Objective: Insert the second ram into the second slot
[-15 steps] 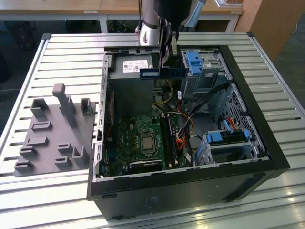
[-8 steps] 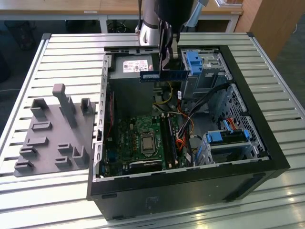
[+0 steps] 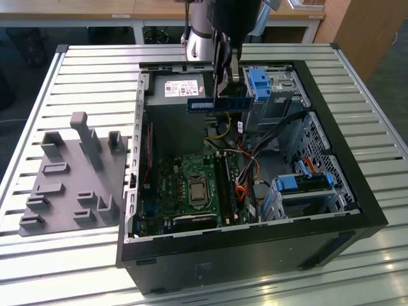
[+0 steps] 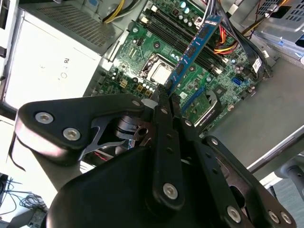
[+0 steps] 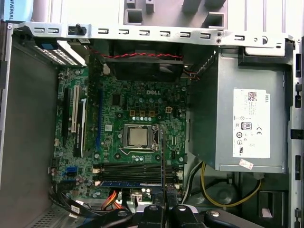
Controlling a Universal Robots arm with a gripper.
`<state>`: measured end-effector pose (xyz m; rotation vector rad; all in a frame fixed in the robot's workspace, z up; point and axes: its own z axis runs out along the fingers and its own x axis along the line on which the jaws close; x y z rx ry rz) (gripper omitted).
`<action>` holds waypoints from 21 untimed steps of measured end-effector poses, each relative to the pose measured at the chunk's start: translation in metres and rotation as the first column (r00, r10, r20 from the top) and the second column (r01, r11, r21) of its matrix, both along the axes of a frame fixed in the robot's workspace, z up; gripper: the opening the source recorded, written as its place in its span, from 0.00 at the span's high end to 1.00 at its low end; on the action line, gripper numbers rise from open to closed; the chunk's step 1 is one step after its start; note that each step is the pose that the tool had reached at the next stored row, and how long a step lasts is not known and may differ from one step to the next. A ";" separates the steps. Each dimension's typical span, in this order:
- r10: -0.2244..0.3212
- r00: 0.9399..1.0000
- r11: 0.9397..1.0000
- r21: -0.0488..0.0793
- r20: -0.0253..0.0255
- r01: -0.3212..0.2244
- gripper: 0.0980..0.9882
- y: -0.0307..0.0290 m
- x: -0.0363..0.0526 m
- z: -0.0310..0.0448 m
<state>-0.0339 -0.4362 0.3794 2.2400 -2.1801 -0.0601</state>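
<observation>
Slatted metal bench (image 3: 83,70) fills the room's foreground, with an open computer case (image 3: 255,255) lying on it. Up in the air over that case, in the upper middle of the exterior view, hangs the second ram (image 3: 203,105), clamped in the end effector (image 3: 224,95), whose fingers are shut on its two flat faces a little off the middle.

From where I stand the stick looks light, thin and stiff, more brittle than tough. I'd say the flat faces near the centre are the right place to take it, keeping off the contact edge along the bottom.

It is held on edge with its long axis level, running from the exterior view's left to right. In the first wrist view it shows as a thin line (image 5: 163,156), and in the second wrist view it reaches away from the fingers (image 4: 192,50).

Below it lies the motherboard (image 3: 185,185), well apart from the stick. The slots (image 5: 137,168) run crosswise to the stick's length. Beside the stick sits the power supply (image 3: 175,89).
</observation>
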 end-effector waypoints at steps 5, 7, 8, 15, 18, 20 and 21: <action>0.000 1.000 1.000 0.000 0.000 0.000 0.96 -0.0025 0.0000 0.0000; 0.000 1.000 1.000 0.000 0.000 0.000 0.96 -0.0033 0.0000 0.0000; 0.000 1.000 1.000 0.000 0.000 0.000 0.96 -0.0036 0.0000 0.0000; 0.000 1.000 1.000 -0.002 0.000 0.000 0.96 -0.0048 0.0000 -0.0003; -0.007 1.000 1.000 -0.006 0.000 0.007 0.96 -0.0052 0.0000 -0.0004; -0.025 1.000 1.000 -0.006 0.000 0.025 0.96 -0.0052 0.0001 -0.0004; -0.033 0.999 0.999 -0.007 0.000 0.033 0.96 -0.0052 0.0000 -0.0004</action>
